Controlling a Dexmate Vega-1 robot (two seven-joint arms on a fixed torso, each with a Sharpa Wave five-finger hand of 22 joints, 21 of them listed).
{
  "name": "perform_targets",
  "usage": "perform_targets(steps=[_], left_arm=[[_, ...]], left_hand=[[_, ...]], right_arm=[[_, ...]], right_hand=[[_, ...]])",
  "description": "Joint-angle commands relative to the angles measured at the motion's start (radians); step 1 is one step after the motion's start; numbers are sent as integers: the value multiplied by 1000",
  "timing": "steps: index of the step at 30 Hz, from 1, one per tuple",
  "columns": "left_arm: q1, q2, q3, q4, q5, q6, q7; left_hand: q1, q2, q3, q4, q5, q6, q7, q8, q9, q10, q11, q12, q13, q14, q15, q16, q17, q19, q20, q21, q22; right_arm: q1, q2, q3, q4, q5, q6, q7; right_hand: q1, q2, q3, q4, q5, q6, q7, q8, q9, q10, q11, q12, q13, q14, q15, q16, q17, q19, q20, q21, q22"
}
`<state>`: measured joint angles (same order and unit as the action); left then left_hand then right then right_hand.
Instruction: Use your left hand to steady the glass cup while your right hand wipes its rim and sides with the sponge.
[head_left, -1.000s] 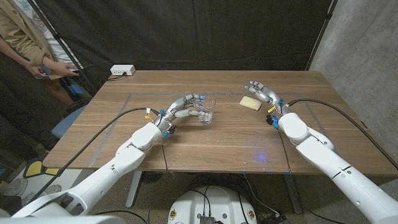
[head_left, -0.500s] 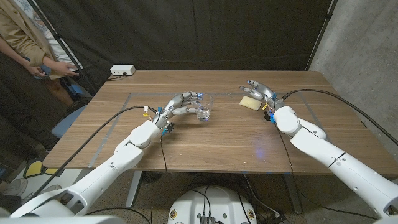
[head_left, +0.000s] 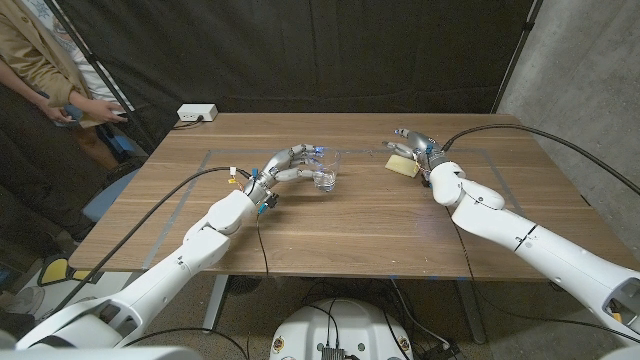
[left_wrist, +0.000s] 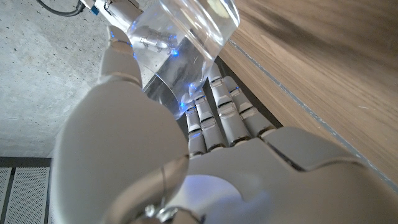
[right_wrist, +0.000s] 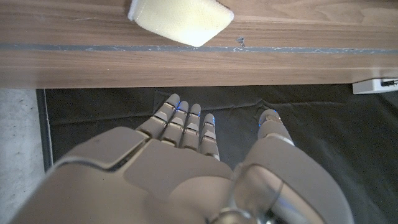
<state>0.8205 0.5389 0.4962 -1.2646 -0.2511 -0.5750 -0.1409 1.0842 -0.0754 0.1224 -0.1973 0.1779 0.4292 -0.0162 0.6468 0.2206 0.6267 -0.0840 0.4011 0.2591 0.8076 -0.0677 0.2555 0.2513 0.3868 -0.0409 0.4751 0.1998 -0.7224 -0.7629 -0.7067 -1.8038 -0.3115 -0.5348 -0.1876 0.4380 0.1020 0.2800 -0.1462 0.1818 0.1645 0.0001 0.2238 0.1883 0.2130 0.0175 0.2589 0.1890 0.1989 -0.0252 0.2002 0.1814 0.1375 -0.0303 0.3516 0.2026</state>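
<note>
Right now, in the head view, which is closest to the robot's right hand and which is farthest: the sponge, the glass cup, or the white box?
From the right hand:
1. Sponge, just beside and under it.
2. Glass cup, mid-table, in the left hand.
3. White box, at the far left edge.

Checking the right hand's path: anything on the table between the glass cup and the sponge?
No, in the head view only bare wood lies between the glass cup, held by the left hand, and the sponge, with the right hand over it.
</note>
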Motion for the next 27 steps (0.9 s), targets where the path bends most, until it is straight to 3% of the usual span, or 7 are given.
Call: perform_targets(steps=[1,14,27], left_arm=[[-24,-12,2,31,-7,-6,-11],[-41,-17,5,56,-14,-12,-28],[-43,-18,4,61,-17,-12,-30]], left_hand=[[167,172,70,61,5,190,-98,91,2,129,-120,-5,4,36,-161,-3,1,-6,-71,2,3],[167,174,77,63,5,187,-98,95,1,132,-119,-10,8,38,-160,-9,3,-10,-70,4,3],[165,176,83,66,6,188,-98,100,0,135,-119,-15,12,40,-159,-15,5,-13,-71,7,3]], right_arm=[[120,-7,-151,38,-89,-115,47],[174,-4,-240,73,-136,-182,73],[218,13,-309,125,-173,-237,109]], right_hand=[[13,-4,-3,2,-1,20,0,4,5,18,0,6,3,11,3,9,1,10,7,6,3],[50,3,5,-8,3,69,-6,11,5,70,-15,18,2,76,-27,18,-2,52,8,21,4],[81,3,13,-18,5,82,-10,10,5,80,-22,17,2,88,-31,13,-3,70,9,28,4]])
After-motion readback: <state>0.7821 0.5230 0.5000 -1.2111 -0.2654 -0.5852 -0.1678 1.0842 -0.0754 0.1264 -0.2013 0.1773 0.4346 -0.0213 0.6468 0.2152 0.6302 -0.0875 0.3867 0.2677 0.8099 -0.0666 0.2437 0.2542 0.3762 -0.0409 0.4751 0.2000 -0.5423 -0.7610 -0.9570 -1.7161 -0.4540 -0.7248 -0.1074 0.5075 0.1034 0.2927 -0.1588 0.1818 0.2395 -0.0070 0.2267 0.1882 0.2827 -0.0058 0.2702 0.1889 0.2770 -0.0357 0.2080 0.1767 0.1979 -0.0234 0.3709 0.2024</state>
